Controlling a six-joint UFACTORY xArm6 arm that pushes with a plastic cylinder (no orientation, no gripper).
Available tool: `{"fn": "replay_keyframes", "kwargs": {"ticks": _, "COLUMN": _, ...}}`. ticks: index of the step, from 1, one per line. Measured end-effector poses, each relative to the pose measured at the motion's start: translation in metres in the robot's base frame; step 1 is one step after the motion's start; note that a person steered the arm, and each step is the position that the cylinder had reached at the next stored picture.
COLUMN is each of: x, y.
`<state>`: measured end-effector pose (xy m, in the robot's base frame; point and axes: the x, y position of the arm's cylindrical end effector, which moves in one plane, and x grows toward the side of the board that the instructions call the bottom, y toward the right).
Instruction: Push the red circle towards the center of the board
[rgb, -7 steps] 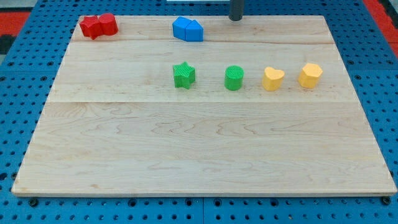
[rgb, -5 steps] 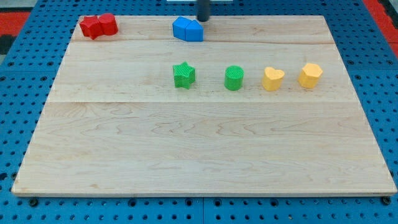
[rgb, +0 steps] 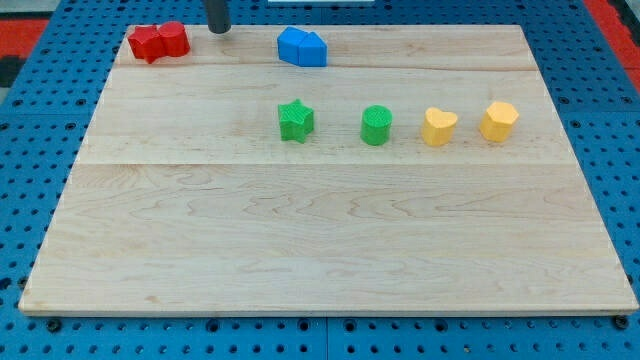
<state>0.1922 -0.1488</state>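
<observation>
The red circle (rgb: 174, 38) sits at the board's top-left corner, touching a second red block (rgb: 147, 44) on its left. My tip (rgb: 218, 29) is at the board's top edge, a short way right of the red circle and apart from it. Two blue blocks (rgb: 302, 47) lie together to the right of my tip.
A green star (rgb: 296, 121), a green cylinder (rgb: 377, 126), a yellow heart (rgb: 439, 127) and a yellow hexagon-like block (rgb: 499, 121) stand in a row across the upper middle of the wooden board (rgb: 320, 240). Blue pegboard surrounds the board.
My tip has moved left along the top edge, from above the green cylinder's column past the blue blocks to just right of the red circle. No block has moved.
</observation>
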Motion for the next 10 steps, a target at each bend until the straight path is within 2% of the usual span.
{"fn": "replay_keyframes", "kwargs": {"ticks": 1, "x": 0.0, "y": -0.012}}
{"fn": "replay_keyframes", "kwargs": {"ticks": 3, "x": 0.0, "y": -0.08}}
{"fn": "replay_keyframes", "kwargs": {"ticks": 4, "x": -0.001, "y": -0.153}}
{"fn": "replay_keyframes", "kwargs": {"ticks": 5, "x": 0.0, "y": -0.156}}
{"fn": "replay_keyframes", "kwargs": {"ticks": 7, "x": 0.054, "y": -0.137}}
{"fn": "replay_keyframes", "kwargs": {"ticks": 10, "x": 0.03, "y": -0.125}}
